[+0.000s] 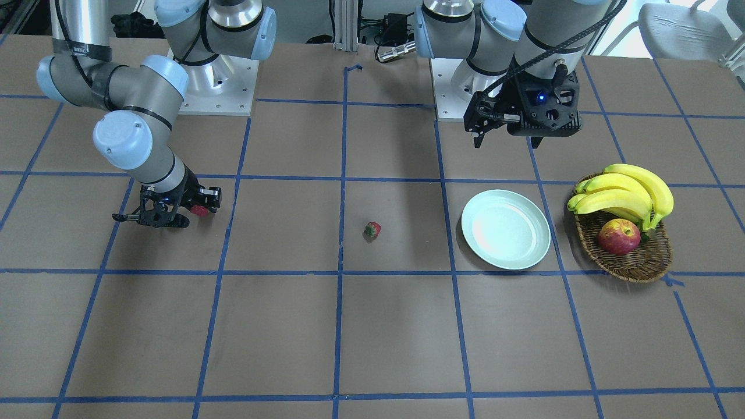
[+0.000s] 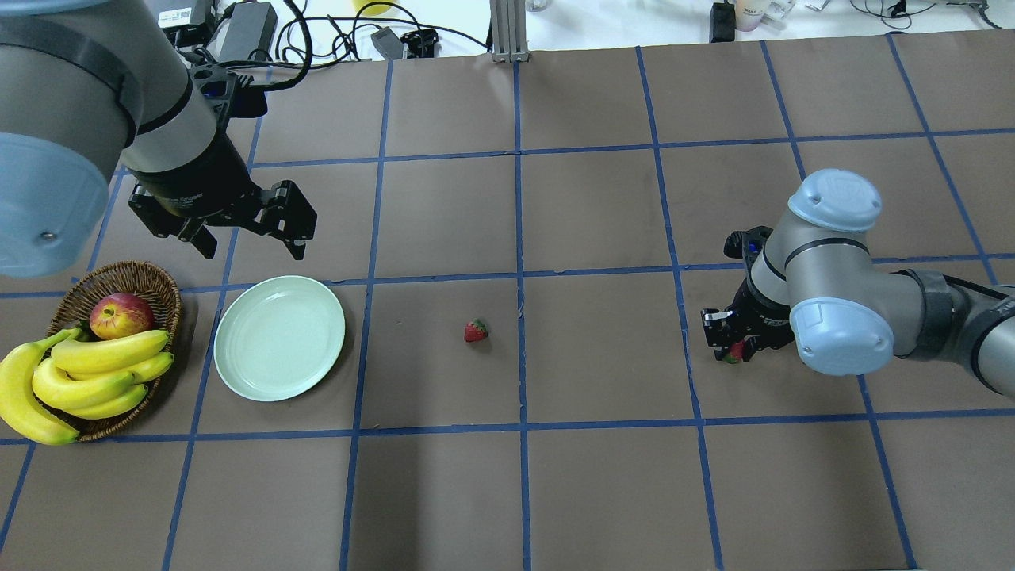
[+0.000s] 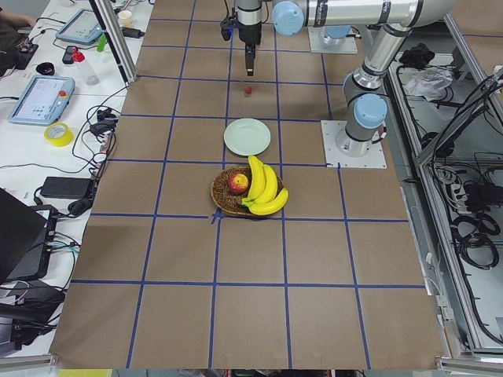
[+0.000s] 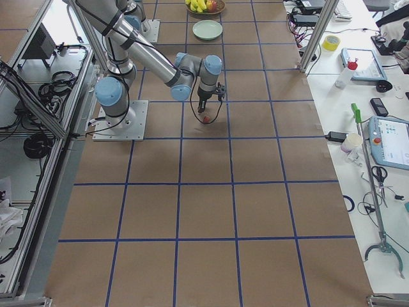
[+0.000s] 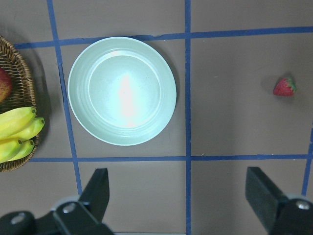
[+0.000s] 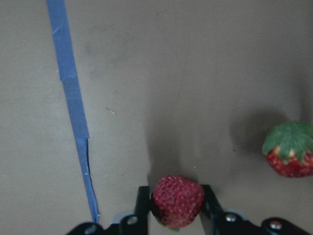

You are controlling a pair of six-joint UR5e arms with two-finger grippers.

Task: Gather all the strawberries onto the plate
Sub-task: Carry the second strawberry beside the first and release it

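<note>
- The plate [image 2: 279, 337] was bare, so all the work was left.
- The right gripper [image 6: 177, 195] was closed on the first berry [image 6: 178, 203], far from the plate. It was maybe just off the table [image 2: 603, 492]; that was hard to see.
- A second berry [image 6: 288, 151] lay near it on the table.
- A third berry [image 2: 476, 331] lay in the middle of the table.
- The left gripper [image 5: 180, 196] hung near the plate, open wide and holding nothing.
- The table was brown with blue tape squares. A basket [image 2: 162, 289] of bananas [image 2: 87, 373] and an apple [image 2: 121, 315] sat just beside the plate.
- A desk [image 3: 31, 157] with wires [image 3: 98, 126] and a screen [image 3: 38, 100] stood beside the table.
</note>
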